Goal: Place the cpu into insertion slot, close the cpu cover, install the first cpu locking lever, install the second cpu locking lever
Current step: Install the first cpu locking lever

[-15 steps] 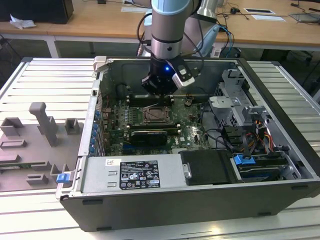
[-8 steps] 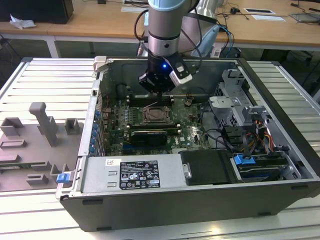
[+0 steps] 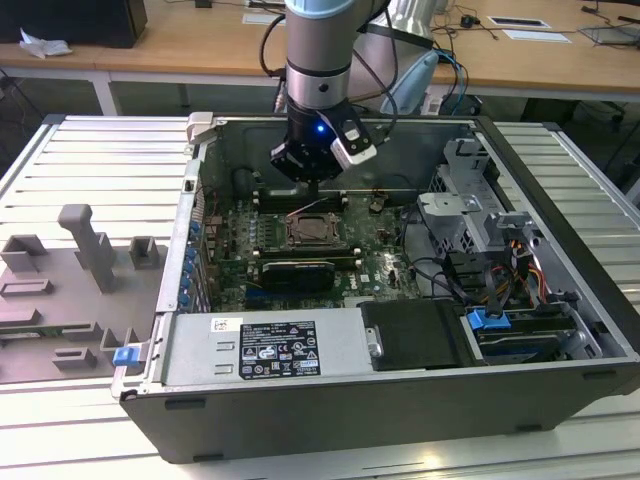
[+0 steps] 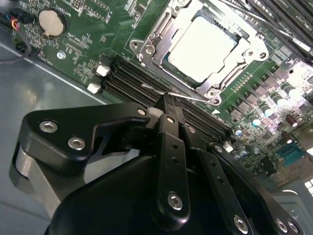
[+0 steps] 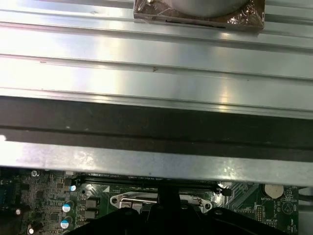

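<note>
While the arm hangs inside the case in the exterior view, the jaws (image 3: 313, 182) sit just above the socket. In the second wrist view, jaws together, pinching nothing; the cpu (image 4: 208, 43) lies seated directly beyond their tips, cpu cover (image 4: 161, 36) framing it.

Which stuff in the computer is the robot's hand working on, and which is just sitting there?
For the job:
- cpu, in its socket
- cover, down around it
- lever
- hand, fingers together

Just there:
- coin battery
- grey blocks
- black box
</note>
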Controlling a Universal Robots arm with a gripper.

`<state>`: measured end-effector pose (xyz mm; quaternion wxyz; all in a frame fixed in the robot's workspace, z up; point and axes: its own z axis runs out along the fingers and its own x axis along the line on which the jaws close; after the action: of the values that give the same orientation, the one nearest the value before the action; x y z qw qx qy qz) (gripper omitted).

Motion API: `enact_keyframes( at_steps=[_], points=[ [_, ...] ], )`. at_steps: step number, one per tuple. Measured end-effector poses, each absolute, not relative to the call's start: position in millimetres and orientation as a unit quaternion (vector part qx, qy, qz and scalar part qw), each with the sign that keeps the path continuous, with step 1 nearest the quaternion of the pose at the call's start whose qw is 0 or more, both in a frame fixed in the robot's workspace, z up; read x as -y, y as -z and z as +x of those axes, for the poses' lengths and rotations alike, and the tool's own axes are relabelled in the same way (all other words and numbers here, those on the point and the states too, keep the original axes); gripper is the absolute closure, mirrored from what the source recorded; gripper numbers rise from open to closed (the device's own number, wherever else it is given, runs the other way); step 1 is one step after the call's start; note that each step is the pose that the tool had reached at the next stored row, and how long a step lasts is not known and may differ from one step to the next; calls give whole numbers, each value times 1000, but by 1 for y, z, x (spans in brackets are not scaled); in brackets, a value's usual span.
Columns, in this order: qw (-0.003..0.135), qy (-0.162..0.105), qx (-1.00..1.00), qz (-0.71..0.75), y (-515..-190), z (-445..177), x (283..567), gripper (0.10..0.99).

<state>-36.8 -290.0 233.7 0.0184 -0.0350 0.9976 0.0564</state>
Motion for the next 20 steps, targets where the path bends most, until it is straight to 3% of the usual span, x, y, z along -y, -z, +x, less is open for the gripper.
enact_keyframes(
  at_steps=[3,9,20],
  points=[
    [21,-79,-996,-35,-233,-37,290,980],
    [21,-65,-997,-36,-231,-35,291,980],
    [21,-65,-997,-35,-214,-25,293,980]
  ],
)
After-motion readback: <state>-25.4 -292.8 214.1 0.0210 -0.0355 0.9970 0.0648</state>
